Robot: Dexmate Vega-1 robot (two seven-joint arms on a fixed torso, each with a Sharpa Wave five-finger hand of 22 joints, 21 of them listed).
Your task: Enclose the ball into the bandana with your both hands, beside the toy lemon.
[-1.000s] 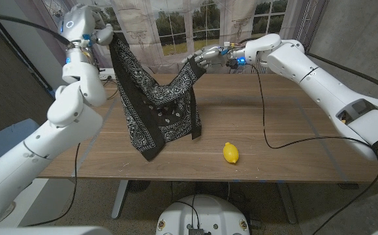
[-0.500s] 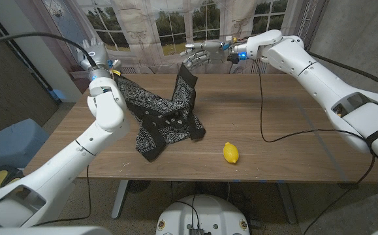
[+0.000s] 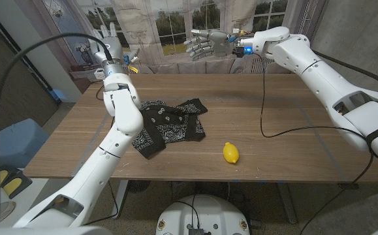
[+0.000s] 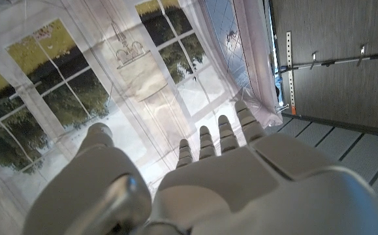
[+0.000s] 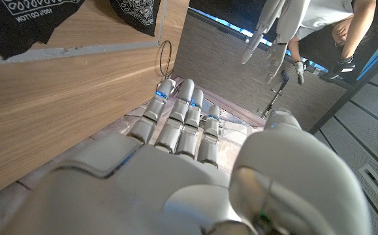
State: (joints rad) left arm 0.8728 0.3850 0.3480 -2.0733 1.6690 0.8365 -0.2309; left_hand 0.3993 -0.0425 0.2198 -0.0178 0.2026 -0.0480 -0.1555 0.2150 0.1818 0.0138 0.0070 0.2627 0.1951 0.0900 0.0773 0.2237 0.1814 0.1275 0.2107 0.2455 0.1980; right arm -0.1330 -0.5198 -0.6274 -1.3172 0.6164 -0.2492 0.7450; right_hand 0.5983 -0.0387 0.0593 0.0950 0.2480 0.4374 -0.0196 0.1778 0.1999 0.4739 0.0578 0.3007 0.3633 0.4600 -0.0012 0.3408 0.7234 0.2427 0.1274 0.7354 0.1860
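1. Looking down from the head camera, we see the bandana lying crumpled in a low dark heap on the wooden table, left of the table's middle. No ball can be made out; whether it sits under the cloth we cannot tell. The toy lemon lies to the right of the heap, nearer the front edge and apart from the cloth. Our left hand is raised high beyond the table's far left, fingers straight, apart and pointing up, holding nothing, well apart from the bandana. Our right hand hangs above the far edge near the middle, fingers spread toward the left with nothing in them, well above and behind the bandana.

2. From the left wrist camera, we see the palm side of the left hand with its fingers stretched out straight against a curtain printed with windows. Nothing lies between them.

3. From the right wrist camera, we see the right hand with fingers extended side by side and nothing in them, over the table's edge. Two dark corners of the bandana lie on the wood beyond the fingertips, not touching them. A person shows past the table.
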